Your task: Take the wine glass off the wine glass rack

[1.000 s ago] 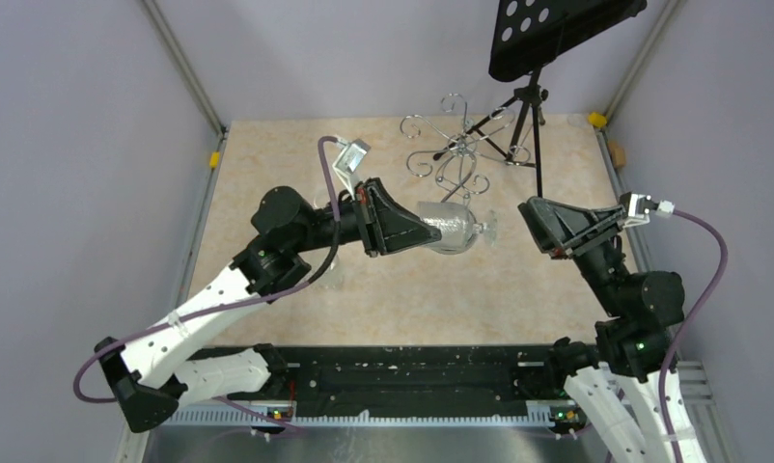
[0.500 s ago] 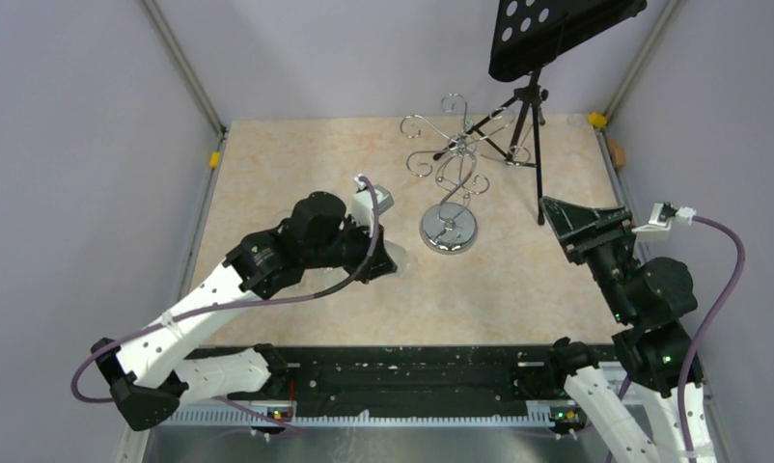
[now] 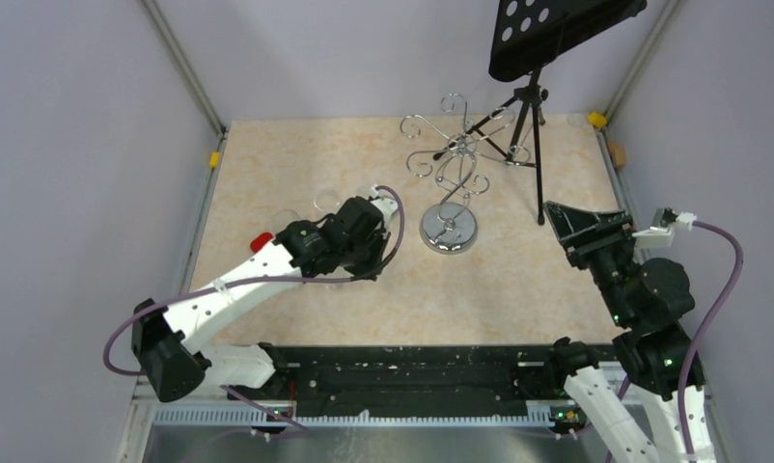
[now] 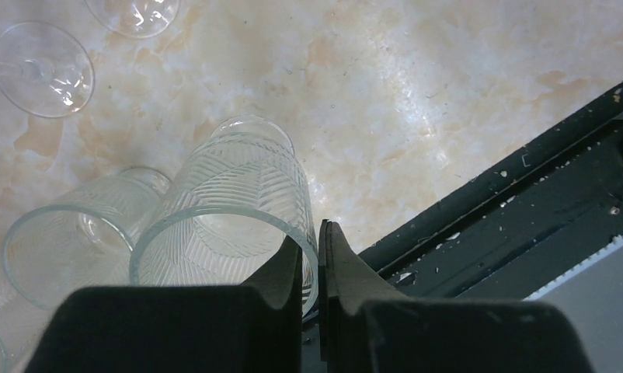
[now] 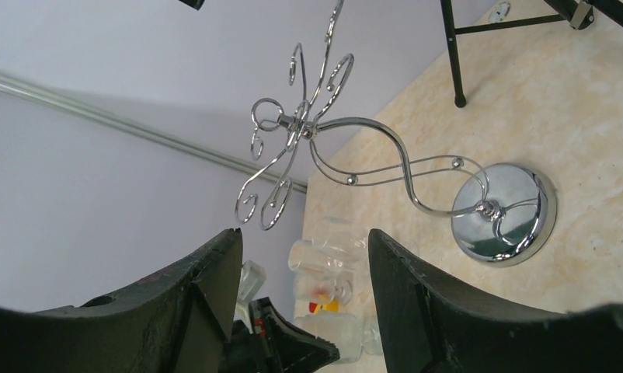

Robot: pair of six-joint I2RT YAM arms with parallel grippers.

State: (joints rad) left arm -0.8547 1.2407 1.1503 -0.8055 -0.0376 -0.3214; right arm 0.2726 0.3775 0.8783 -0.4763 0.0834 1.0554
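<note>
**Top external view.** The wine glass rack (image 3: 451, 159) stands at the far centre of the table (image 3: 518, 289). The left arm (image 3: 267, 280) folds over the table just left of the rack's base with its wrist turned down. Its fingers and whatever they carry are hidden beneath it. The right gripper (image 3: 581, 222) sits well to the right of the rack and holds nothing.

**Left wrist view.** The left gripper (image 4: 312, 237) is clenched on the wine glass (image 4: 231, 194), pinching the rim wall with one finger inside the bowl and one outside. The long axis of the ribbed bowl runs from the fingertips away and down toward the table, tilted rather than upright. The stem and all but the edge of the foot are hidden behind the bowl. The neighbouring glass (image 4: 67, 233) lies just beside it on one side; whether the two touch cannot be told.

**Right wrist view.** The jaws of the right gripper are spread wide and frame the rack. No glass hangs from any scroll arm.

**Assessment.** The glass appears to be off the rack already, so what probably remains is setting it down and letting go. That move depends on the tilt: the far end of the bowl leads toward the table. The bare table lies on the side away from the neighbouring glass. Only the left arm is placed to act.
</note>
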